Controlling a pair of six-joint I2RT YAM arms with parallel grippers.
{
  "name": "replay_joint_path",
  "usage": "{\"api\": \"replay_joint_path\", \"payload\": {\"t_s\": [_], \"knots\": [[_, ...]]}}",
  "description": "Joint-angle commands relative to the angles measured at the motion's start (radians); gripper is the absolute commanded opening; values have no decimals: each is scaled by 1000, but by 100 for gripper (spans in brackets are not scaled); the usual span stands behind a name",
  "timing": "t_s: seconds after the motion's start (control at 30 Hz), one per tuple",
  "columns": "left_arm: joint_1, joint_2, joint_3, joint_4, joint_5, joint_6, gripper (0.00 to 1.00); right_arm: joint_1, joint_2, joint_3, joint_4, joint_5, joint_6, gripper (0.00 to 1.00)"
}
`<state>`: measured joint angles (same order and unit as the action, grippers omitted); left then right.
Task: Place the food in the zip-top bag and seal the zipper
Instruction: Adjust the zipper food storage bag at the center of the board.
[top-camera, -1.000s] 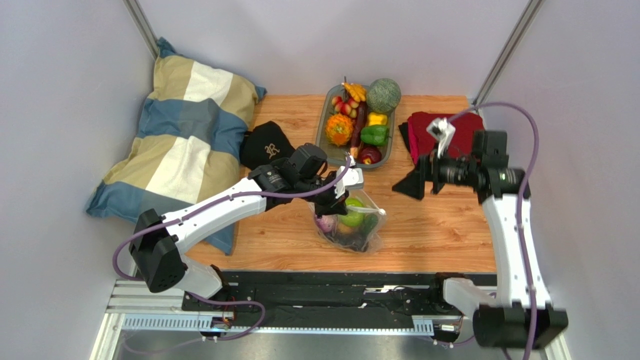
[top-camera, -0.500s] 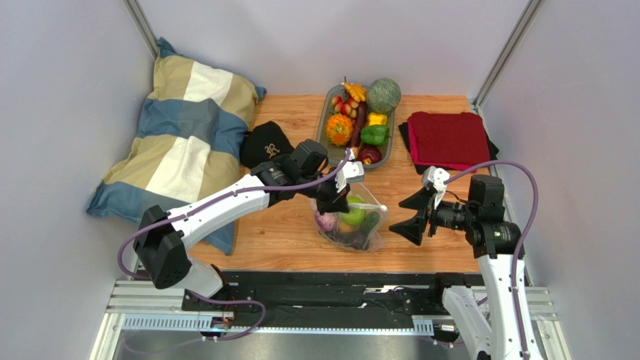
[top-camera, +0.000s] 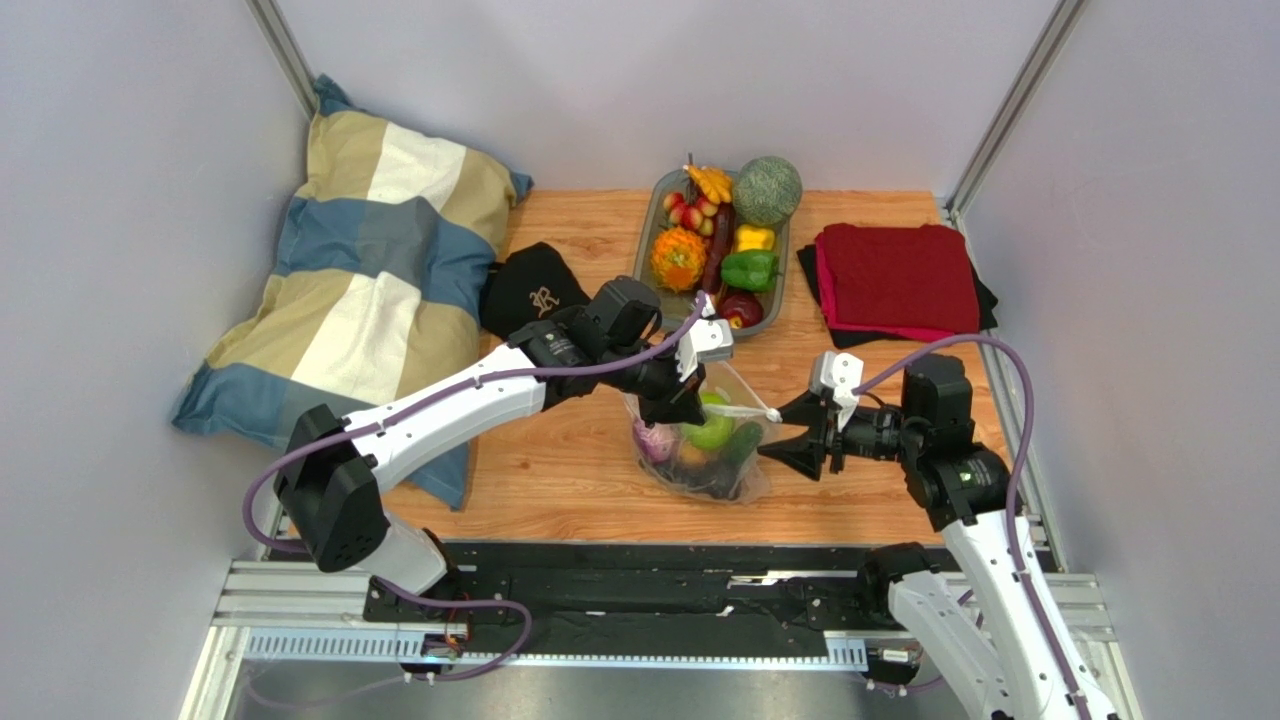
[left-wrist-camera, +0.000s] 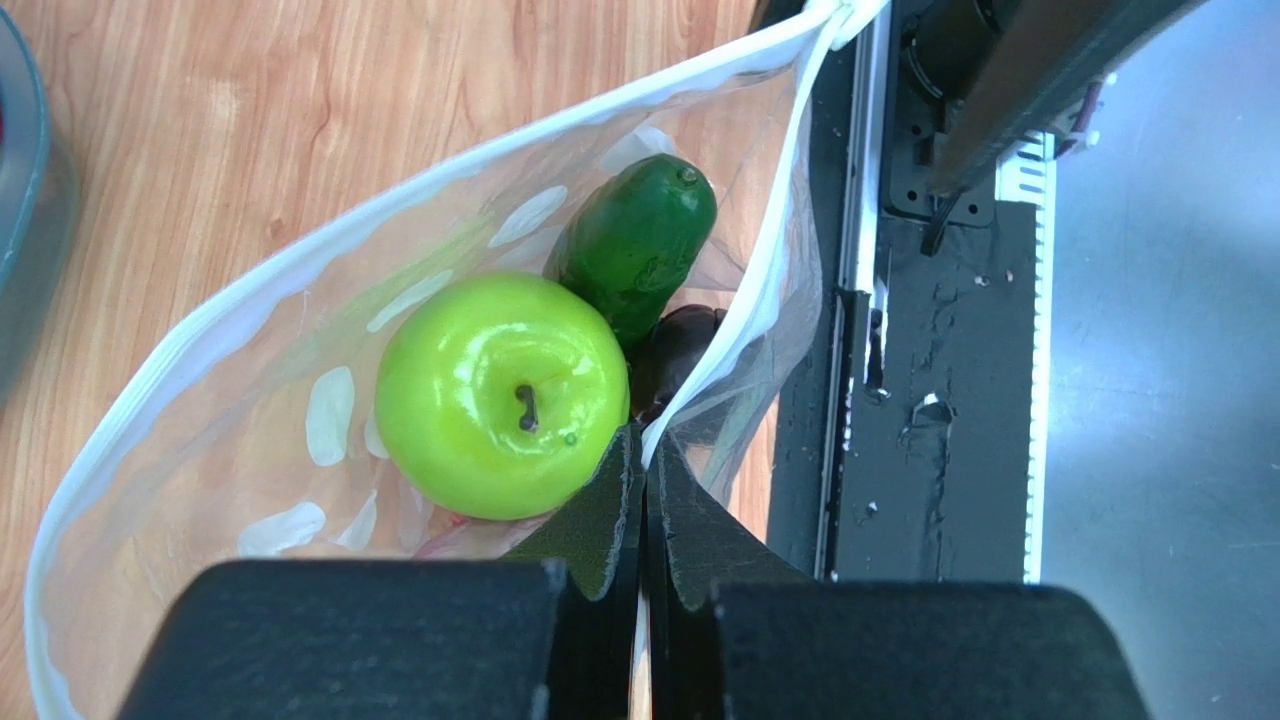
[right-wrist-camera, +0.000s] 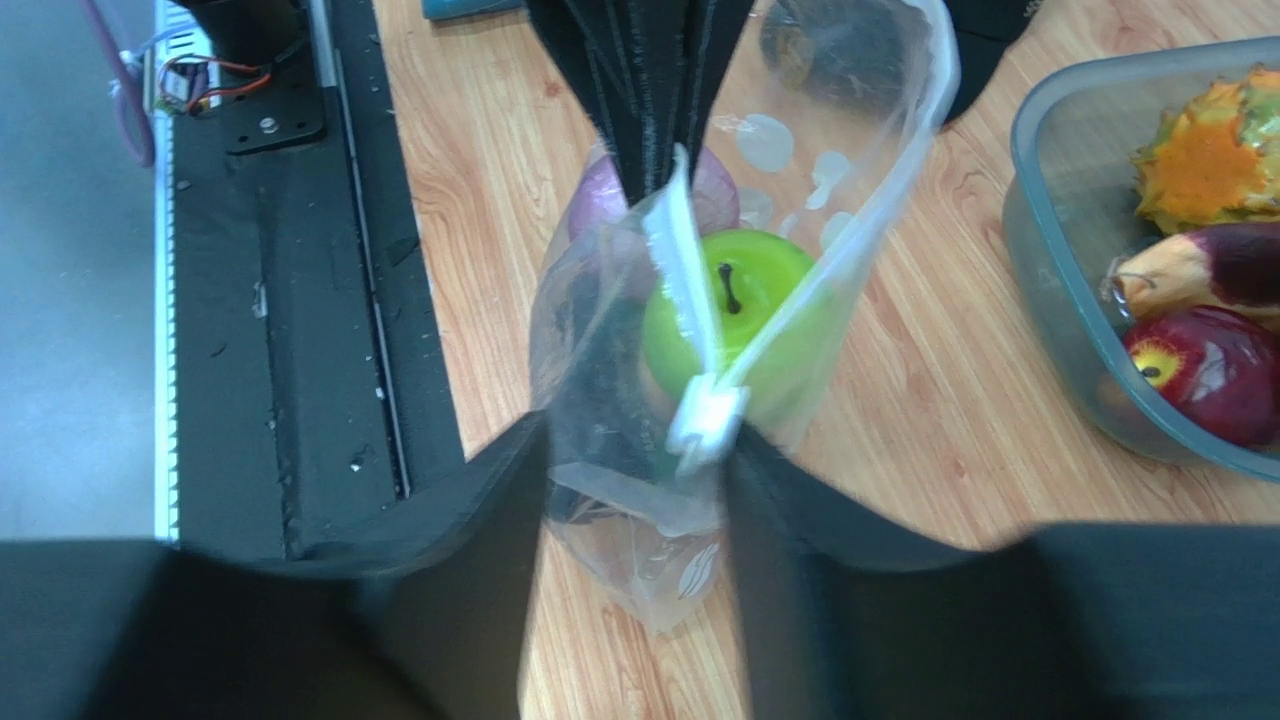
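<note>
The zip-top bag (top-camera: 703, 455) stands on the wooden table, clear with white dots, its mouth open upward. It holds a green apple (left-wrist-camera: 501, 393), a cucumber (left-wrist-camera: 639, 240) and a dark item; a purple onion (right-wrist-camera: 601, 195) shows through the plastic. My left gripper (left-wrist-camera: 646, 450) is shut on the bag's rim at the zipper (left-wrist-camera: 756, 278), holding it up; it also shows in the top view (top-camera: 684, 396). My right gripper (right-wrist-camera: 639, 450) is open, its fingers on either side of the bag's corner, where a white slider tab (right-wrist-camera: 706, 413) sits. It shows in the top view (top-camera: 792, 437).
A grey tray (top-camera: 649, 248) of more toy fruit and vegetables stands at the back; its wall shows in the right wrist view (right-wrist-camera: 1052, 255). A black cap (top-camera: 529, 288), a red cloth (top-camera: 897, 278) and a striped pillow (top-camera: 361, 285) lie around. The black rail (top-camera: 646, 578) borders the near edge.
My right arm has swung from beside the red cloth down and left to the bag's right corner, fingers open. My left gripper has kept its hold on the rim.
</note>
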<state>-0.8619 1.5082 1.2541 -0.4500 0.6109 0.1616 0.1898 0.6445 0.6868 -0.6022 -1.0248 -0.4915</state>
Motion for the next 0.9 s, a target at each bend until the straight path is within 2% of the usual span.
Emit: {"api": "replay_joint_path", "payload": {"t_s": [0.0,0.07,0.27,0.3,0.33,0.4,0.5,0.53,0.6,0.67,0.73,0.87], "knots": [[3,-11,34,34,30,-13,0,13,13,-4,94,60,-21,41],[4,-17,27,33,32,-11,0,13,23,0,87,68,-27,30],[9,-42,1,42,44,-16,0,13,17,-9,76,95,-36,14],[9,-45,-4,46,49,-17,0,13,12,-10,78,98,-38,10],[9,-46,-5,50,53,-10,0,13,9,-13,76,103,-36,0],[12,-51,-8,48,67,-1,0,13,6,-13,79,115,-36,0],[11,-66,2,39,108,61,20,13,4,-12,79,112,-42,0],[11,-72,14,39,107,75,32,13,6,-9,81,108,-42,0],[11,-86,40,34,118,140,41,11,12,-4,79,94,-42,0],[6,-92,88,36,125,196,61,14,17,2,87,83,-38,0],[1,-82,143,42,135,232,70,16,21,6,85,80,-38,0],[-37,1,241,10,121,326,69,19,21,17,87,80,-38,0]]}}
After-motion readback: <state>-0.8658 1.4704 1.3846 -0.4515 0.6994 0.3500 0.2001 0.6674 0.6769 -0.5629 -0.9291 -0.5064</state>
